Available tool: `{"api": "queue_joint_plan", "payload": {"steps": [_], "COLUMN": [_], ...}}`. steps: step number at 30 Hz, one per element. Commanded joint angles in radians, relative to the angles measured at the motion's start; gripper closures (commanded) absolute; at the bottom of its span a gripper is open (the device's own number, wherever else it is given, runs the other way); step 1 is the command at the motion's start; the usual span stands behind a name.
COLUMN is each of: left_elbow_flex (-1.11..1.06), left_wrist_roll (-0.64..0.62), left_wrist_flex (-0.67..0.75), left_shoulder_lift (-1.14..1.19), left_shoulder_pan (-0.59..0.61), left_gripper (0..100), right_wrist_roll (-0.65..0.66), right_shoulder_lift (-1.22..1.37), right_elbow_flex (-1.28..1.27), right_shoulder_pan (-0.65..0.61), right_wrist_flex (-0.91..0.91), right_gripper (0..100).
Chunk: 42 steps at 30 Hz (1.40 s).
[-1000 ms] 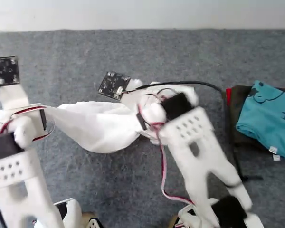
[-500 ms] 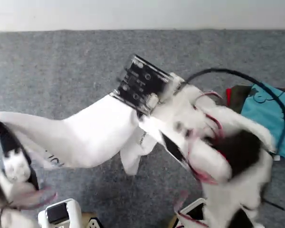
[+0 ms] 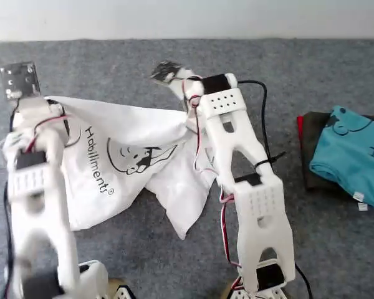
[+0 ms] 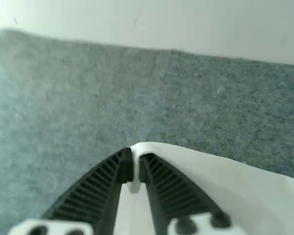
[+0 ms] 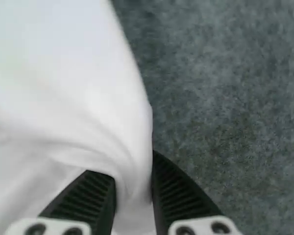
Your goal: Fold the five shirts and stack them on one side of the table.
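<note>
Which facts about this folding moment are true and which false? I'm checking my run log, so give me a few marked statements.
1. The left claw is shut on the white shirt. True.
2. The right claw hangs open over bare table. False: it is shut on the white shirt.
3. A teal shirt lies on top of a dark pile. True.
4. The white shirt is folded and stacked on the pile. False: it lies spread out between the two arms, apart from the pile.

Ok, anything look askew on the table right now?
Yes: the white shirt lies crooked and bunched, one part twisted to a point beside the right arm. The left gripper and right gripper each pinch its far edge.
</note>
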<state>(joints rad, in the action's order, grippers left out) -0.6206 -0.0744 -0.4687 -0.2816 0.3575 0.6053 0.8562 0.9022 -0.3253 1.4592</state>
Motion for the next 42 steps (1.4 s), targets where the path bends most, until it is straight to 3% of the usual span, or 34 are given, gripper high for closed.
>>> {"api": "queue_joint_plan", "payload": {"steps": [1, 4, 7, 12, 17, 19, 23, 28, 34, 38, 42], "left_elbow_flex": [0.277, 0.453, 0.513, 0.518, 0.469, 0.458, 0.443, 0.443, 0.443, 0.443, 0.443], "left_wrist_roll": [-0.157, -0.166, -0.163, -0.163, -0.161, -0.135, -0.086, -0.084, -0.084, -0.084, -0.083], "left_wrist_flex": [-0.051, -0.203, -0.244, -0.241, -0.249, -0.25, -0.313, -0.351, -0.361, -0.399, -0.459], "left_shoulder_lift": [0.285, 0.379, 0.396, 0.397, 0.387, 0.39, 0.387, 0.387, 0.387, 0.387, 0.387], "left_shoulder_pan": [0.021, 0.012, -0.011, -0.011, -0.008, -0.006, -0.006, -0.009, -0.008, -0.006, 0.0], "left_gripper": [99, 99, 99, 99, 99, 99, 99, 99, 99, 99, 99], "right_wrist_roll": [-0.287, -0.425, -0.425, -0.302, -0.261, -0.264, -0.272, -0.209, -0.21, -0.199, -0.107], "right_shoulder_lift": [0.128, 0.202, 0.239, 0.183, 0.085, -0.013, -0.251, -0.346, -0.275, -0.236, -0.237], "right_elbow_flex": [0.384, 0.631, 0.792, 0.73, 0.526, 0.365, -0.078, -0.476, -0.58, -0.577, -0.597], "right_shoulder_pan": [0.074, 0.102, 0.113, 0.139, 0.125, 0.107, 0.041, -0.045, -0.11, -0.088, -0.09], "right_wrist_flex": [0.05, 0.166, 0.288, 0.337, 0.343, 0.343, 0.334, 0.162, 0.081, 0.159, 0.315], "right_gripper": [76.1, 63.8, 66.9, 77.5, 94.7, 90.0, 71.3, 75.2, 80.1, 99.8, 98.7]}}
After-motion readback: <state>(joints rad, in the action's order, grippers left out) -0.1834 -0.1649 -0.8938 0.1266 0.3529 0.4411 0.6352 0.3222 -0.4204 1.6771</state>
